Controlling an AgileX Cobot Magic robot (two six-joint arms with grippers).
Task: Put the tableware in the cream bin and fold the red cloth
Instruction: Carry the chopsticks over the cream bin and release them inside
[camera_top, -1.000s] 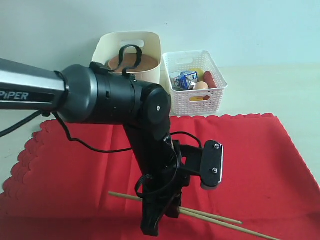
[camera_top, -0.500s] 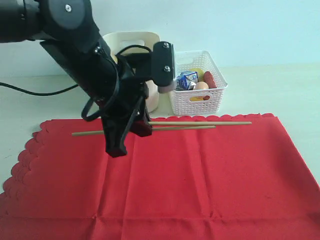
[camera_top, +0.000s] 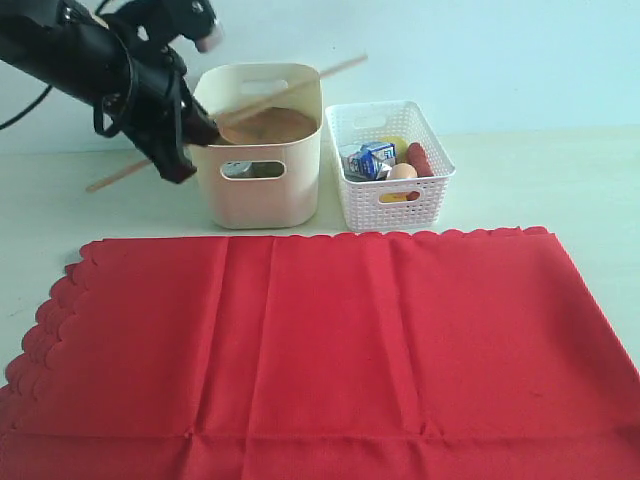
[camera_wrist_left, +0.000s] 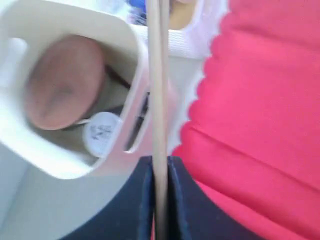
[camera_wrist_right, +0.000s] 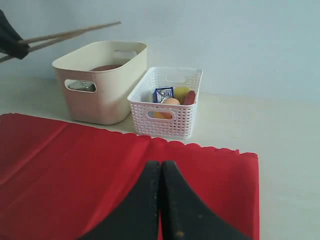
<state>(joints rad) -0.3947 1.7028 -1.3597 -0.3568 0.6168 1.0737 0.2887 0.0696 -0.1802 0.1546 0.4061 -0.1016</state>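
Right claw (camera_wrist_right: 160, 200): the dark fingers are pressed together with nothing between them, high over the near part of the cloth.
Red cloth (camera_top: 320, 350): spread flat and unfolded over the front of the surface (camera_top: 540, 180), with the scalloped edges showing at the far and left sides. Nothing lies on it.
Cream bin (camera_top: 265, 195): upright just beyond the cloth's far edge, left of centre. A brown plate (camera_top: 270, 125) leans inside, and something grey and shiny shows through the front handle cut-out, though I cannot tell what it is.
White lattice basket (camera_top: 395, 205): close beside the bin on its right. It holds a small carton (camera_top: 375, 158) and an egg (camera_top: 402, 172) among other food.
Left claw (camera_top: 190, 145): raised at the bin's left side, clamped on the chopsticks. In the left wrist view the sticks run straight between the dark fingers (camera_wrist_left: 142, 200).
Chopsticks (camera_top: 335, 69): held in the air on a slant. The long ends cross above the bin's open top, rising toward its far right corner, and the short ends jut out left over the bare surface. They are not in the bin.
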